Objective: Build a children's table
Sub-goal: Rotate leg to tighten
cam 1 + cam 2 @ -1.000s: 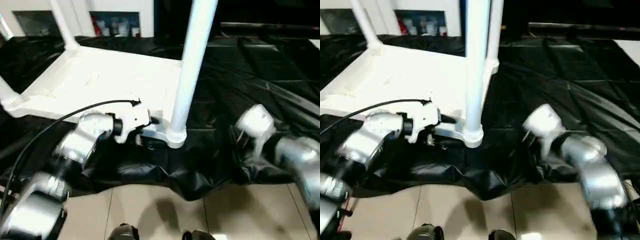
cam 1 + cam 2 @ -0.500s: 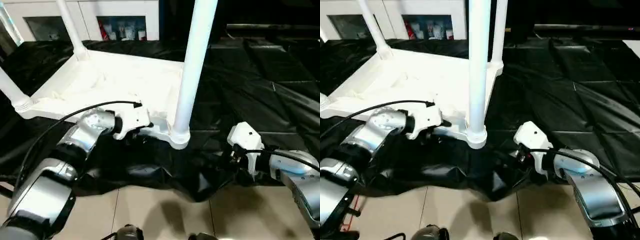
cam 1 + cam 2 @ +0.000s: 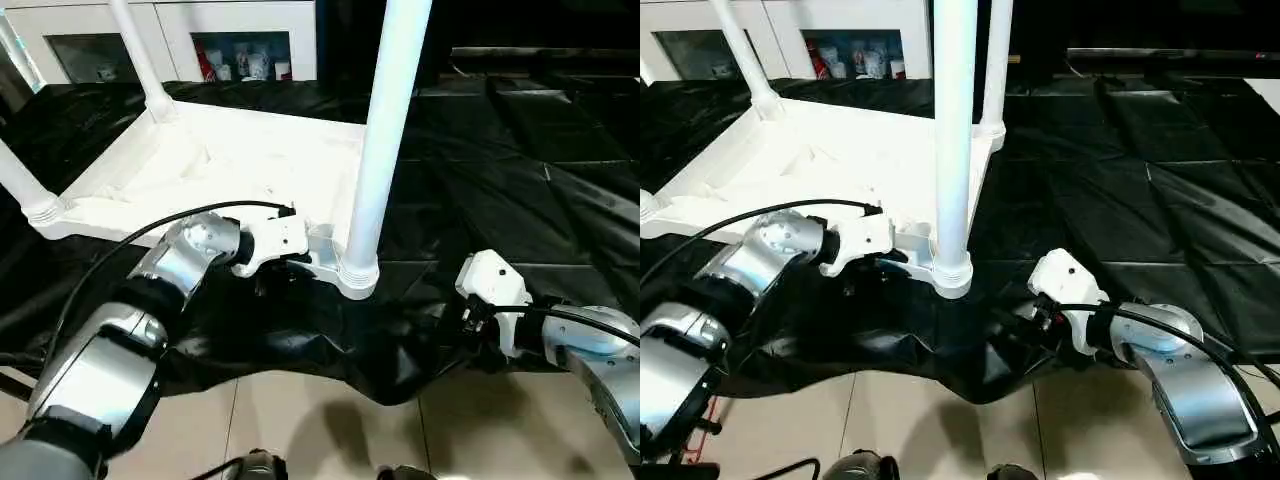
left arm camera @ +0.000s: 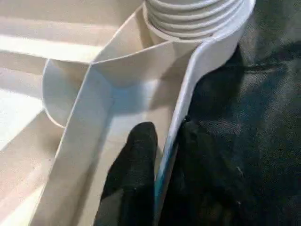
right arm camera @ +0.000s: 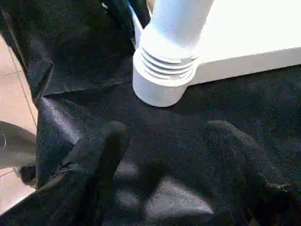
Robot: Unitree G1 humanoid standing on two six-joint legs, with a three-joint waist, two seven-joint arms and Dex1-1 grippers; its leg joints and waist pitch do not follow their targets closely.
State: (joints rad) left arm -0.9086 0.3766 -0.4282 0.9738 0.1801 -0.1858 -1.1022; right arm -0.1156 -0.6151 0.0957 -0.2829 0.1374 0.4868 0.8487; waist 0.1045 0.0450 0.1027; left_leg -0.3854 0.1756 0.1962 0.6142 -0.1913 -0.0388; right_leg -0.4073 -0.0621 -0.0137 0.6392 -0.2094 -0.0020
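Note:
The children's table lies upside down on the black-draped work table, its white tabletop [image 3: 230, 160] ribbed side up. White legs stand in its corner sockets, the nearest leg [image 3: 385, 130] rising from the near right socket [image 3: 355, 280]. My left gripper [image 4: 164, 129] is shut on the tabletop's front rim [image 4: 181, 113] just beside that socket. One black finger [image 4: 138, 146] is inside the rim and the other outside. My right gripper [image 5: 167, 129] hovers open over the black cloth, a little to the right of the socket [image 5: 162, 80], holding nothing.
The black cloth [image 3: 480, 170] hangs bunched over the work table's front edge, with tiled floor [image 3: 330, 430] below. A black cable [image 3: 130, 240] arcs over my left forearm. White cabinets [image 3: 240, 40] stand behind the work table. Bare cloth stretches away to the right.
My left gripper's fingers have closed onto the tabletop's rim and sit nearer the corner socket. The right arm has swung in and settled near the front edge, still open.

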